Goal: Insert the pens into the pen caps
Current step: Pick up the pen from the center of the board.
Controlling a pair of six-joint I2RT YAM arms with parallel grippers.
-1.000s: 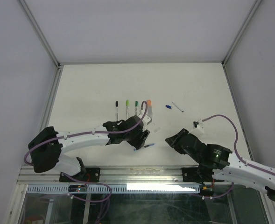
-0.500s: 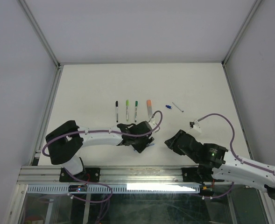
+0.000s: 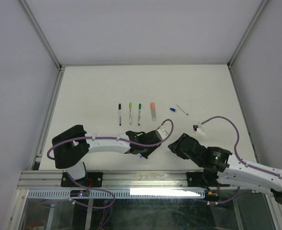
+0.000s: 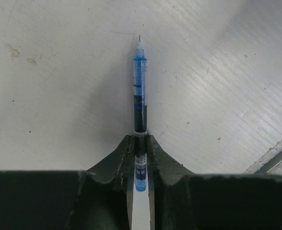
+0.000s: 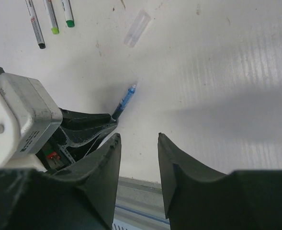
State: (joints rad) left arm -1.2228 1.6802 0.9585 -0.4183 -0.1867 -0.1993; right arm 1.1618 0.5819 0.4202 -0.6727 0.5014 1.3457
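My left gripper [image 4: 140, 139] is shut on a slim blue pen [image 4: 140, 81], gripping its back end, with the bare tip pointing away just over the table. In the top view that gripper [image 3: 143, 149] sits near the table's front edge. My right gripper [image 5: 138, 136] is open and empty, close to the right of the left one [image 3: 175, 143]. Its view shows the blue pen [image 5: 126, 100] sticking out of the left fingers [image 5: 85, 125]. A small blue cap [image 3: 172, 109] lies further back on the table.
Three capped pens lie side by side: black [image 3: 119, 114], lime [image 3: 130, 112] and green [image 3: 139, 112]. A pale stick with an orange end [image 3: 153, 111] lies right of them, and a thin stick [image 3: 182, 109] beside the blue cap. The table's metal front rail [image 3: 145, 179] is close.
My left gripper has taken hold of the blue pen and moved right and toward the front edge. My right gripper has barely moved.
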